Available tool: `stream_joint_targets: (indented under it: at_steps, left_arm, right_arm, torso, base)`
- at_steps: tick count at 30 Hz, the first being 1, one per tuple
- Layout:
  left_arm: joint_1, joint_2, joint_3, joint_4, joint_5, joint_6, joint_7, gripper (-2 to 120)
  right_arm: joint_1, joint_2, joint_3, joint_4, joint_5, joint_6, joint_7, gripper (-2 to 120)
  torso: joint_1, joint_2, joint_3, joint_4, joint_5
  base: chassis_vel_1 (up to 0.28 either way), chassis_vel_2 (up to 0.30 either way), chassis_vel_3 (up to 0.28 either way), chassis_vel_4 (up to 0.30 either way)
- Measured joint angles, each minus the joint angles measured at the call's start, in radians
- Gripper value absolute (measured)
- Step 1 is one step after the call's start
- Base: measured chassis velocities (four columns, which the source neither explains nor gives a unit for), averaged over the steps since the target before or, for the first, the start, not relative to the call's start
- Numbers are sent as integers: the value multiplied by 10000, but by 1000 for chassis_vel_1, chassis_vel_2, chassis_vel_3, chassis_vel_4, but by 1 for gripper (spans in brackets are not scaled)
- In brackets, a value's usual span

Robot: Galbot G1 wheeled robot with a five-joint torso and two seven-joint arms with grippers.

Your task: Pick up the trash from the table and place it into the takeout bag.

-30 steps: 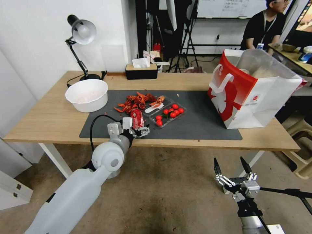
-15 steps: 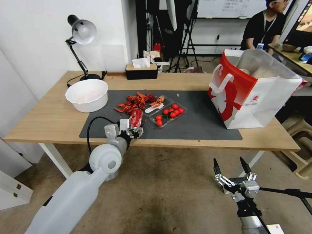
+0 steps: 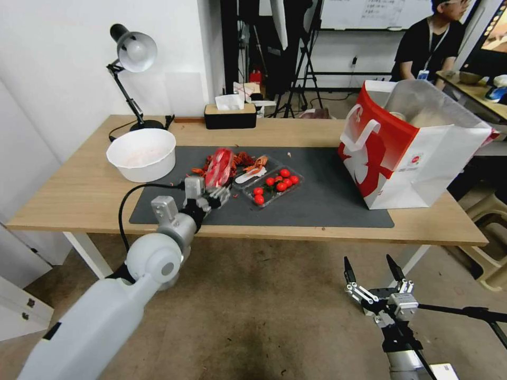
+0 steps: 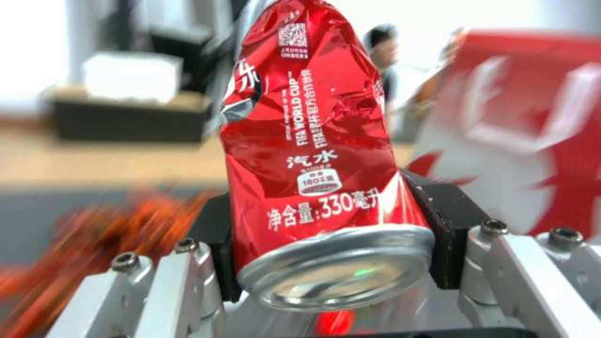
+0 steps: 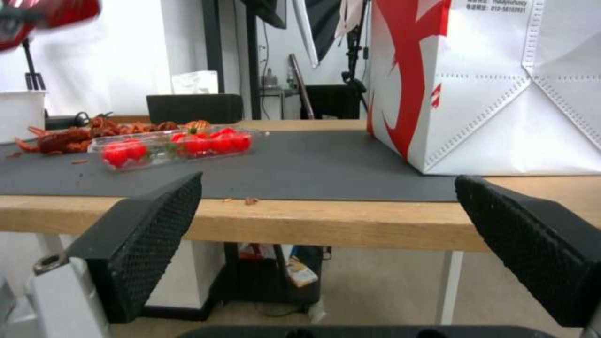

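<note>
Head view, nearest: right gripper (image 3: 375, 270) parked low in front of the table's near edge, below the tabletop, fingers spread wide with nothing between them.
Right wrist view: its two black pads (image 5: 157, 234) stand well apart — the table (image 5: 326, 223) edge shows in the gap, the bag (image 5: 501, 94) beyond it.
Left gripper: (image 3: 214, 196) raised over the near part of the dark mat (image 3: 327, 195), clamped on the can (image 3: 219, 166).
Can, close up: in the left wrist view the can (image 4: 313, 155) is crushed and dented, pinched near its base between the black pads (image 4: 438, 230), base rim toward the camera.
Can axis: long axis runs up and away from the gripper, tilted a little — off the table, touching nothing else.
Below and beyond the can: red crayfish shells (image 3: 232, 158) and a clear tray of tomatoes (image 3: 272, 186) on the mat; large white bowl (image 3: 141, 153) to the left.
Bag: (image 3: 412, 153) stands at the mat's right end, mouth open upward, well apart from the can.
Key relation: the bag lies to the right of the left gripper and slightly farther back, its rim higher than the can as seen from the head camera.
Nearer arm: the right gripper sits closer to the bag, but the left one has the can.
Judgement: the can looks to need carrying rightward and above the rim, over the tray, before release.
</note>
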Motion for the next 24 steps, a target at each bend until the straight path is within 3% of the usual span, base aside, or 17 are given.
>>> stream_joint_targets:
  at_steps: [3,6,14,21,24]
  left_arm:
    - [-1291,-174,715,947,-185,-800,1024,52]
    - [-2334,-412,1313,1605,-358,-1091,1283,52]
    - [-4980,-1390,2916,3402,-926,-1188,1469,52]
    - [-7534,-2875,5128,4895,-1448,-1082,1351,52]
    - [-7647,-2951,5227,4995,-1466,-1088,1350,52]
  right_arm:
    - [8,32,1,-3,-6,-29,0,100]
    - [12,37,11,-26,-9,-42,-1,100]
    - [16,41,99,-103,22,-54,6,100]
    - [91,99,137,-254,63,-8,11,100]
    - [96,105,138,-264,63,-4,11,100]
  torso:
    - [0,0,0,-2,0]
    - [0,0,1,-1,2]
    - [1,-1,2,1,1]
    - [1,-1,1,-3,5]
    - [1,-1,1,-3,4]
  base:
    - [0,0,0,0]
    - [0,0,0,0]
    - [0,0,0,0]
    - [0,0,0,0]
    - [0,0,0,0]
